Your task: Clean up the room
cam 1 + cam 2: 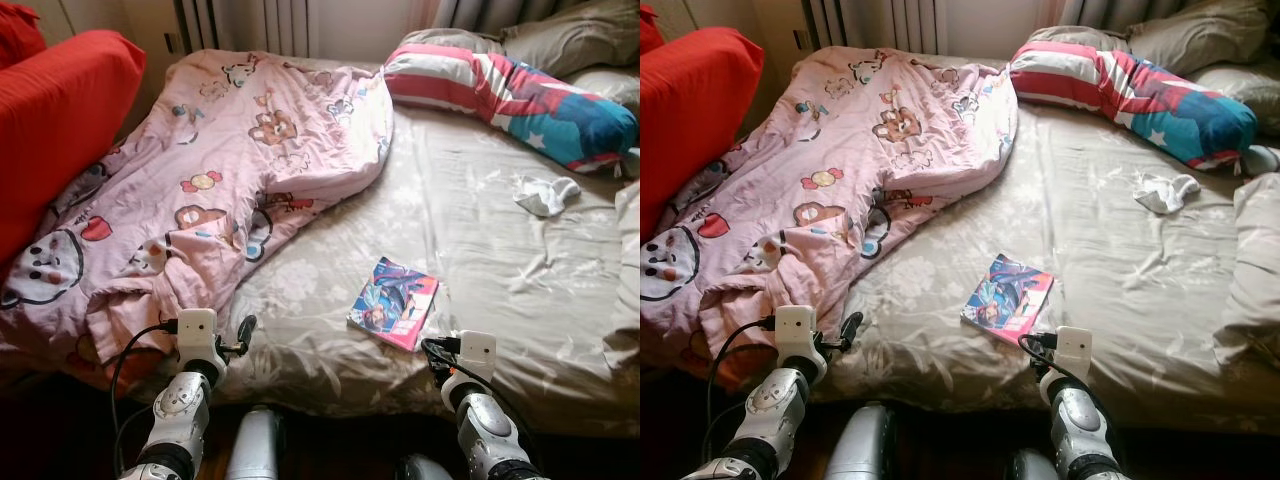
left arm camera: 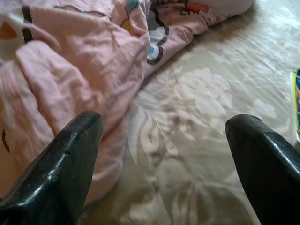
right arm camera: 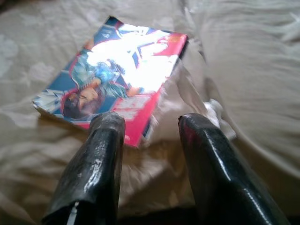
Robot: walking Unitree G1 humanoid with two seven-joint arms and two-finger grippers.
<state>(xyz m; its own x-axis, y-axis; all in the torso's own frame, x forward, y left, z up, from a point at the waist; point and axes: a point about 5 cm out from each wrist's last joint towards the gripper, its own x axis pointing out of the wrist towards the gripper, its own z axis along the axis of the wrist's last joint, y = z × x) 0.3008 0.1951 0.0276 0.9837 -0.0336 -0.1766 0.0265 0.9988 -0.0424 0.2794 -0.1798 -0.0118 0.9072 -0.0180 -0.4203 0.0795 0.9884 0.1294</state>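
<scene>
A colourful book (image 1: 393, 302) lies flat on the beige bed sheet (image 1: 480, 260) near the front edge. My right gripper (image 3: 150, 140) hovers just short of the book (image 3: 117, 75), open, with nothing between its fingers. A crumpled pink cartoon duvet (image 1: 220, 170) covers the bed's left half. My left gripper (image 2: 164, 154) is open wide over the sheet, right at the edge of the duvet (image 2: 70, 70). A small white cloth (image 1: 545, 193) lies on the sheet at the far right.
A red, white and blue striped pillow (image 1: 510, 95) lies across the head of the bed, with grey pillows (image 1: 570, 40) behind it. A red cushion (image 1: 60, 120) stands at the left. Grey curtains hang at the far wall.
</scene>
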